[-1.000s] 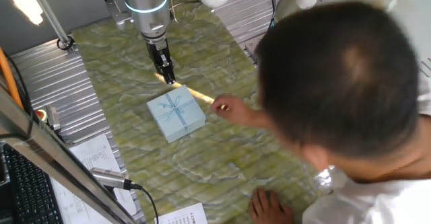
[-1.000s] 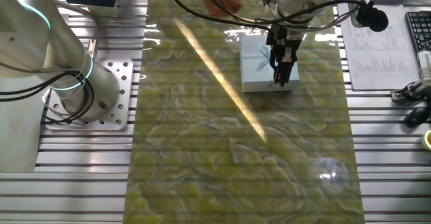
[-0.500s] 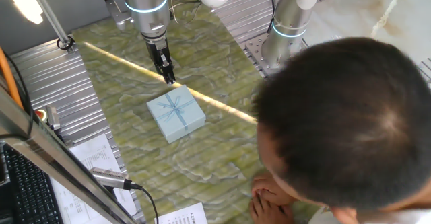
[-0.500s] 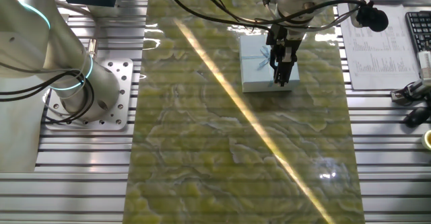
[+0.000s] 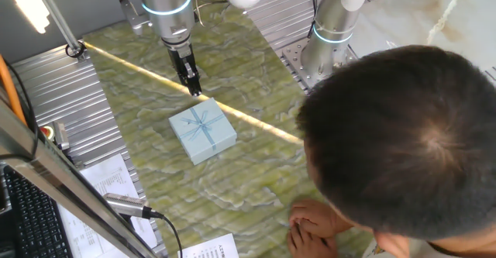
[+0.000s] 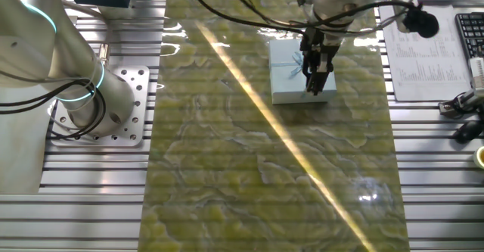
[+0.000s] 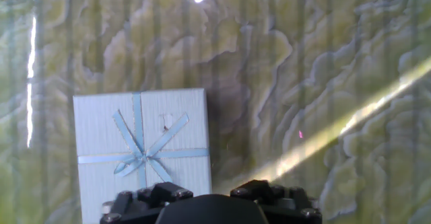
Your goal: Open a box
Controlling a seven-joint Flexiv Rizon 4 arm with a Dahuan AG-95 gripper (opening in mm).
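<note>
The box [image 5: 202, 130] is a small square pale blue gift box with a light blue ribbon bow. Its lid is on, and it sits on the green marbled mat. It also shows in the other fixed view [image 6: 290, 74] and at the lower left of the hand view [image 7: 141, 146]. My gripper [image 5: 192, 86] hangs above the mat just past the box's far corner, clear of the lid. Its fingers are spread apart and hold nothing. In the other fixed view the gripper [image 6: 316, 82] overlaps the box's right side. In the hand view the gripper's body and two spread fingers show.
A person's head [image 5: 411, 142] fills the right side, with a hand [image 5: 316, 221] on the mat's near edge. A second arm's base [image 6: 91, 101] stands beside the mat. Papers [image 6: 427, 63] and a keyboard [image 6: 470, 32] lie off the mat.
The person's hand has drawn back from beside the box to the mat's near edge. The light streak has grown longer across the mat. My gripper and the box have stayed put.
</note>
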